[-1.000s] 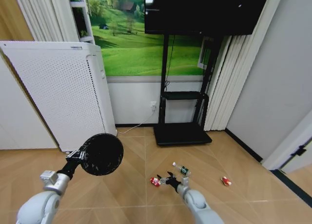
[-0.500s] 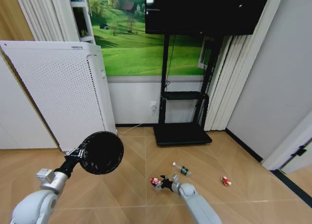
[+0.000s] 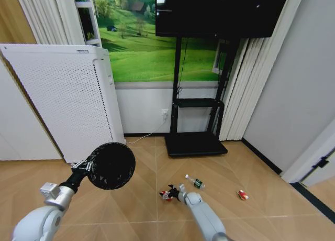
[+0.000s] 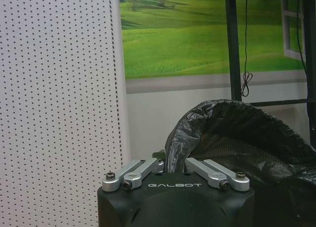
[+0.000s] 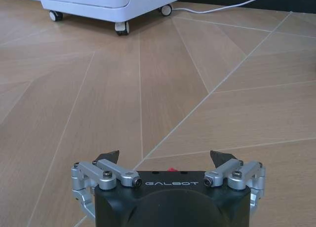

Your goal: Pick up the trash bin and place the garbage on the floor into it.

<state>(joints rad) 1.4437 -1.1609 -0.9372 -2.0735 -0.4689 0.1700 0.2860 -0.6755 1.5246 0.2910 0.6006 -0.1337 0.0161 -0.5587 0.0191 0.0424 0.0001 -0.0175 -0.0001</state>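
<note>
While the left gripper (image 3: 84,166) clamps the round mesh bin (image 3: 111,165), the right gripper (image 3: 170,192), fingers apart, straddles a red can (image 3: 166,195) at 6 o'clock.

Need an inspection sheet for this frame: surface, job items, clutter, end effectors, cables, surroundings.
Surface: wood floor, bare apart from litter.
Job's things: bin held up off the floor, black liner inside; red can at the right end effector; bottle and second can lying apart.
Clutter: nothing seen.
Grippers: left end effector shut on the bin rim; right end effector open, low at the red can.
Cables: white cord along the wall.
Surroundings: white appliance, TV stand.
</note>
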